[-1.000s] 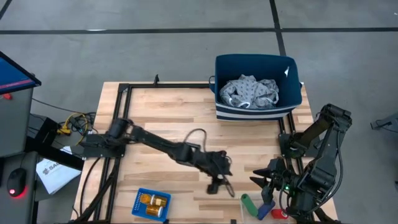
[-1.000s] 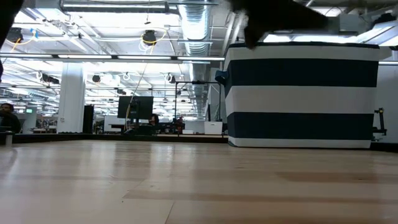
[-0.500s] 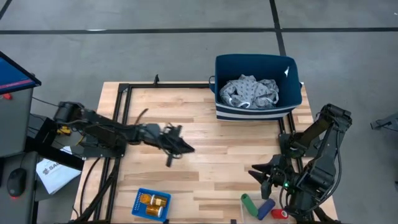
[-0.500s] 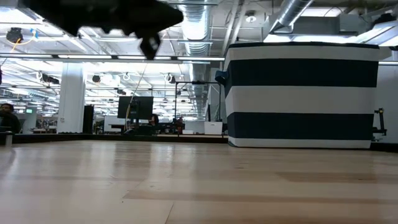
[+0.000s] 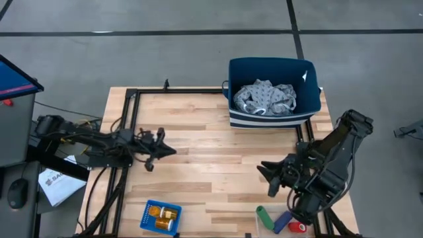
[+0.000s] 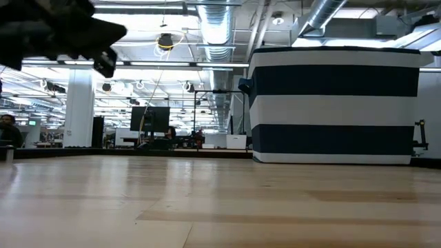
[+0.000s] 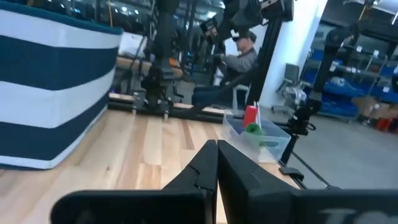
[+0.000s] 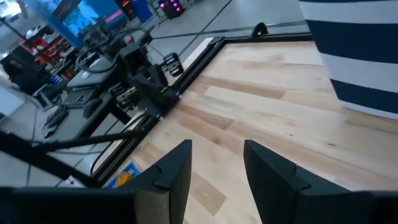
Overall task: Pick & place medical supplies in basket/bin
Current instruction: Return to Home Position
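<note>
High view, bin: The navy bin (image 5: 264,119) sits at a far corner of the table (image 5: 211,132), with the grey garment (image 5: 268,98) heaped inside.
High view, left gripper: The left gripper (image 5: 166,151) hangs over bare wood, well apart from the bin.
High view, right gripper: The right gripper (image 5: 264,178) hovers between the bin and the green cylinder (image 5: 264,217), dark blue cylinder (image 5: 283,221) and red cylinder (image 5: 296,227). This arm is the nearer one to all three.
High view, basket: The blue basket (image 5: 147,215), diagonally opposite the bin, holds the pill bottles (image 5: 164,213).
Low view: The left arm (image 6: 55,31) rides clear above the wood, off to one side of the bin's striped wall (image 6: 334,103). The overhead camera cannot show that height.
Left wrist view: The fingers are pressed together and hold nothing. Beyond them the clear tray (image 7: 273,138) holds the red and green cylinders. Its walls barely show from above. A seated person (image 7: 239,59) is behind it.
Right wrist view: The fingers are moderately parted and hold nothing.
Next move: No supplies show loose on the table, so both arms likely only need to retract.
</note>
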You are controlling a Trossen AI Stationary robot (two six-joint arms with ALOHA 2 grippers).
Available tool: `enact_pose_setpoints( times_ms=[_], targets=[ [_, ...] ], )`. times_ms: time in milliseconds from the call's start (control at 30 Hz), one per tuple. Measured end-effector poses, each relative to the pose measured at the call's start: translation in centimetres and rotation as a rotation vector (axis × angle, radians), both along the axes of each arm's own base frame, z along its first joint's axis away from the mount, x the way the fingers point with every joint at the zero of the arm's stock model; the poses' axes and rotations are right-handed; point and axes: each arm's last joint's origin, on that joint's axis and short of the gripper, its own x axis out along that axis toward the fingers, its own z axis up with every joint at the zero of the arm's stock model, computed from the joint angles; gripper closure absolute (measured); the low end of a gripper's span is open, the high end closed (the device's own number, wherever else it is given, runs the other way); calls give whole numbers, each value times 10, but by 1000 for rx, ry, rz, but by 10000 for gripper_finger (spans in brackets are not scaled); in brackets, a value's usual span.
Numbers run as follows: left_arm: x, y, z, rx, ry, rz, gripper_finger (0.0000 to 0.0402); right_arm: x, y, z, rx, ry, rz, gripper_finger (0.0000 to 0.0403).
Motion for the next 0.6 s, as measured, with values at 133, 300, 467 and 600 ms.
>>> enact_pose_setpoints(
  times_ms=[133, 300, 467, 600],
  targets=[
    [-13, 2, -12, 13, 5, 17, 401, 6, -5, 0, 4, -1, -29, 260],
    [-16, 1, -22, 36, 119, -28, 401, 11, -10, 0, 22, -6, -58, 260],
    [-20, 0, -25, 83, 137, -99, 401, 13, -14, 2, 62, -27, -83, 260],
    [-23, 0, -20, 89, 99, -107, 401, 14, -15, 4, 89, -43, -89, 260]
  ],
)
